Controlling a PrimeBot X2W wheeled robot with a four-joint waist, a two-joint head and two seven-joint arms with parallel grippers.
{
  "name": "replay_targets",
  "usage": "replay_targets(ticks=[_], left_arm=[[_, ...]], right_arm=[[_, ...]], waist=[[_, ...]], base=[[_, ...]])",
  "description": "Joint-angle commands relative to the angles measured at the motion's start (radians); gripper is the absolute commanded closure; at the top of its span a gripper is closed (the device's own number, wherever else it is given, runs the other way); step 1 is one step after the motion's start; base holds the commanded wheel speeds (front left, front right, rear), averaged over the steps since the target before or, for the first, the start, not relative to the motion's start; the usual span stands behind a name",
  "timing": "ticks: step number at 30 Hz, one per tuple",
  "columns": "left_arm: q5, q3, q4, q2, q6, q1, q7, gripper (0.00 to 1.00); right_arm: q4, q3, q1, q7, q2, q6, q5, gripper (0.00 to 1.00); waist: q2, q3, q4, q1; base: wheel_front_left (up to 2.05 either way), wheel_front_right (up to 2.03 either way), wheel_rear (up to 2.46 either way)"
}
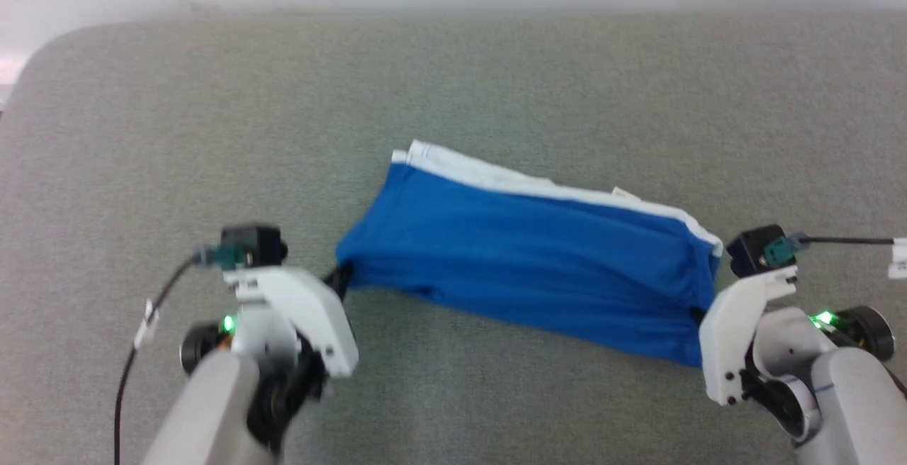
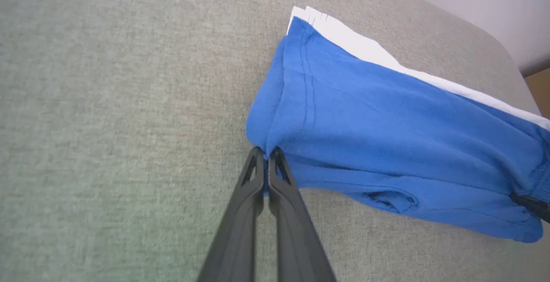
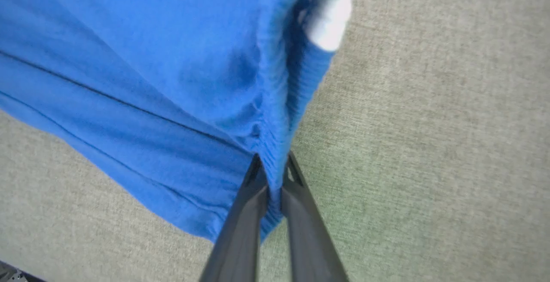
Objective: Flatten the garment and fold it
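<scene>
The bright blue thin-fabric shorts with white trim (image 1: pixel 524 266) stretch between both hands over the grey cloth-covered surface (image 1: pixel 453 75). The left hand (image 2: pixel 266 155) is clenched on a hem corner at its fingertips. The right hand (image 3: pixel 275 168) is clenched on the gathered elastic waist. The cloth looks light, limp and prone to sag, so corners and seams seem the safest holds. The head view gives the whole span, while the wrist views add hem stitching and waist ribbing.
</scene>
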Motion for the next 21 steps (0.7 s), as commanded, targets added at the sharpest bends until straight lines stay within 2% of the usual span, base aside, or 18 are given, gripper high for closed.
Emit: replay_targets(ticks=[1,6,12,13,14,15,18,21], left_arm=[[-0.005,0.009,-0.031,0.011,0.020,0.052,-0.008,1.00],[-0.033,-0.005,-0.155,-0.008,0.062,0.221,0.013,1.00],[-0.055,-0.045,-0.213,-0.035,0.091,0.332,0.055,1.00],[-0.057,-0.043,-0.218,-0.040,0.095,0.333,0.050,0.84],[-0.056,-0.040,-0.222,-0.042,0.098,0.330,0.044,0.00],[-0.050,-0.039,-0.226,-0.039,0.100,0.324,0.039,0.00],[-0.045,-0.018,-0.249,-0.032,0.102,0.297,0.015,0.00],[-0.038,0.021,-0.287,-0.012,0.084,0.261,-0.039,0.00]], right_arm=[[-0.006,0.004,0.023,0.010,-0.025,-0.002,0.015,1.00],[-0.020,0.014,0.051,0.030,-0.086,-0.002,0.050,1.00],[-0.024,0.002,0.058,0.055,-0.112,-0.002,0.066,1.00],[-0.026,0.005,0.058,0.056,-0.113,-0.002,0.070,1.00],[-0.027,0.006,0.057,0.056,-0.112,-0.002,0.077,0.80],[-0.028,0.007,0.057,0.057,-0.111,-0.002,0.080,0.00],[-0.044,-0.005,0.062,0.062,-0.097,-0.002,0.100,0.00],[-0.086,-0.032,0.066,0.070,-0.080,-0.002,0.115,0.00]], waist=[[0.0000,-0.022,0.021,-0.0002],[0.0000,-0.043,0.039,-0.0002],[0.0000,-0.056,0.051,-0.0002],[0.0000,-0.057,0.052,-0.0002],[0.0000,-0.059,0.051,-0.0002],[0.0000,-0.061,0.051,-0.0002],[0.0000,-0.068,0.047,-0.0002],[0.0000,-0.073,0.040,-0.0002]], base=[[0.00,0.00,0.00],[0.00,0.00,0.00],[0.00,0.00,0.00],[0.00,0.00,0.00],[0.00,0.00,0.00],[0.00,0.00,0.00],[0.00,0.00,0.00],[0.00,0.00,0.00]])
